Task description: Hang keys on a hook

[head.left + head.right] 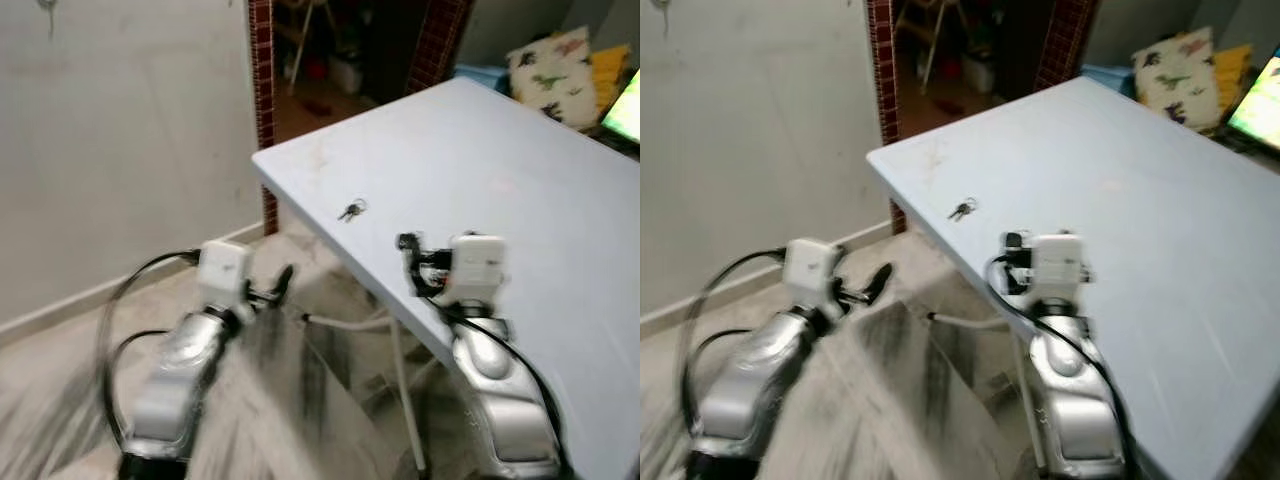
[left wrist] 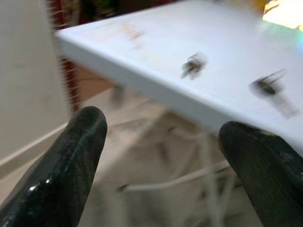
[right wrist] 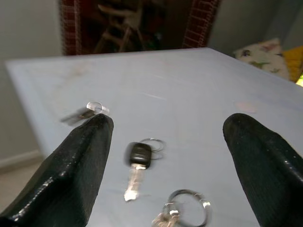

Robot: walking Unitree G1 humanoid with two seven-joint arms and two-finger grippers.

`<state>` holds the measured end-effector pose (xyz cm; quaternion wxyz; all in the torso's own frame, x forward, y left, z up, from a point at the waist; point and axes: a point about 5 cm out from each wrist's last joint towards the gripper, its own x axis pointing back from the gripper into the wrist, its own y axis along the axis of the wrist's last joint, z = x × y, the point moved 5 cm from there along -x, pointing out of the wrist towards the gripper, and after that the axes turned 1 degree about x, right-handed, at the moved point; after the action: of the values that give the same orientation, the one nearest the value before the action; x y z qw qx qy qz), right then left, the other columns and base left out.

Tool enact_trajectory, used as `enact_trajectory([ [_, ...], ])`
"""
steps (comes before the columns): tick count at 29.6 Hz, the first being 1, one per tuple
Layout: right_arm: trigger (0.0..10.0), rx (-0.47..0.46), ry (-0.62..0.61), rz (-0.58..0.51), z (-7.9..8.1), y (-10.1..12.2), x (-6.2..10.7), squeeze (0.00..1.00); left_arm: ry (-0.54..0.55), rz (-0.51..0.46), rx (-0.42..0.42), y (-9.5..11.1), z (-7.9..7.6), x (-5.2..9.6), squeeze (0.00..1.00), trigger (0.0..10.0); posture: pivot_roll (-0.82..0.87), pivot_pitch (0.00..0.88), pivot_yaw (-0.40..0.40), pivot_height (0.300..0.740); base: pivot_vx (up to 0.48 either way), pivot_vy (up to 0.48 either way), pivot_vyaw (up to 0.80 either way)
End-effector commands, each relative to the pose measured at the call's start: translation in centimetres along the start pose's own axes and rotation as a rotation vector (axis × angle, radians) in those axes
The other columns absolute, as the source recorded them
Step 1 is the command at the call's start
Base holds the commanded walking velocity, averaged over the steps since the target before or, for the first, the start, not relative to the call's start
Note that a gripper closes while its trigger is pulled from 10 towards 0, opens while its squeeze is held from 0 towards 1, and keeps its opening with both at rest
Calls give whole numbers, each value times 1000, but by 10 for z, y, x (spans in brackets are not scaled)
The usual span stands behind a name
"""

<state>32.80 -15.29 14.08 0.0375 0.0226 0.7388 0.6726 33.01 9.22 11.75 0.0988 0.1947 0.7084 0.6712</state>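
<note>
Standing off to one side, eye views first. White table runs from near right to far centre, its corner jutting left toward a brick doorway. Keys lie as a small dark bunch near that corner, close to the left edge. Right gripper hangs just over the near edge of the table, keys ahead of it and slightly left, near but apart. Left gripper sits lower, off the table over the floor, keys up and to its right. Frames blurred; robot seems on the move. Nothing I can call a hook made out.

Left wrist view: both fingers spread wide, nothing between. Table edge crosses ahead; keys a smear on top, beyond the edge.

Right wrist view: fingers wide apart, empty. Between them on the table lies a black-headed key, blade pointing back toward the gripper, so its long axis runs roughly along the approach. A ring lies nearer, another key further left.

Judgement: right arm is the nearer and better lined up; the pick is not yet made.
</note>
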Motion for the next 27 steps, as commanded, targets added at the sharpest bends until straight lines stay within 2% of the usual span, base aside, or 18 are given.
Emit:
enact_trajectory([
  [1, 10000, -20, 31, -20, 12, 8, -3, 0, 32, 13, -15, -3, 12, 7, 0, 10000, 91, 39, -58, 740, 330, 0, 0],
  [4, 10000, -19, 32, -20, 13, 8, -3, 0, 33, 15, -16, -4, 12, 7, 0, 10000, 91, 39, -58, 740, 334, 0, 0],
  [17, 10000, -9, 36, -9, 14, 5, -2, 0, 43, 20, -30, -7, 10, 8, 0, 10000, 91, 38, -62, 740, 0, 0, 0],
  [23, 10000, 29, 31, 17, 12, 1, -2, 0, 26, 18, -36, -7, 6, 7, 0, 10000, 88, 35, -63, 740, 0, 0, 0],
  [27, 10000, 34, 27, 29, 11, -3, -2, 0, 24, 19, -33, -7, 5, 7, 0, 10000, 88, 34, -64, 740, 0, -322, 0],
])
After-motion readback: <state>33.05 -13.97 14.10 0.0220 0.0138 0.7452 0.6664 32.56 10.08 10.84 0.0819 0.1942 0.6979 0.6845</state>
